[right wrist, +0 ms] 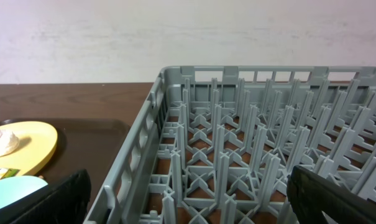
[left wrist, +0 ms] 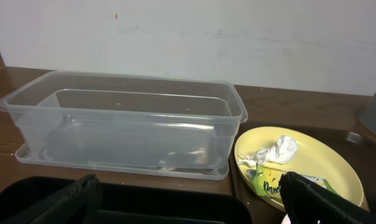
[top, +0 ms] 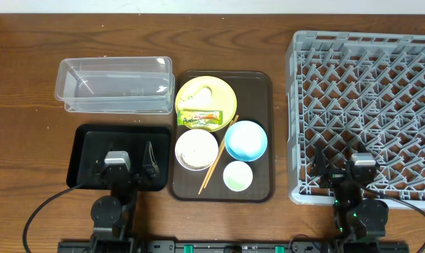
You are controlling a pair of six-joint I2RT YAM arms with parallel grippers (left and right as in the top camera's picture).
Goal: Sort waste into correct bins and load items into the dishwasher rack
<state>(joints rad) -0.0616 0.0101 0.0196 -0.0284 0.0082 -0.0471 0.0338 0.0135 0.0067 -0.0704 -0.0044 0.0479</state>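
A dark brown serving tray (top: 263, 126) holds a yellow plate (top: 223, 91) with a white tissue (top: 205, 93) and a green-yellow wrapper (top: 199, 118), a white bowl (top: 196, 149), a light blue bowl (top: 246, 140), a pale green cup (top: 237, 176) and chopsticks (top: 219, 154). The clear tub (top: 114, 84) and black tray (top: 82, 151) lie left. The grey rack (top: 367, 105) stands right. My left gripper (top: 122, 163) is open over the black tray. My right gripper (top: 342, 167) is open over the rack's near edge. The left wrist view shows the tub (left wrist: 125, 124), plate (left wrist: 324, 162), tissue (left wrist: 278, 149) and wrapper (left wrist: 268, 180).
The right wrist view shows the rack's pegs (right wrist: 256, 143) and the plate's edge (right wrist: 32, 146). The brown wooden table (top: 29, 42) runs to a pale wall behind. Cables trail from both wrists towards the near edge.
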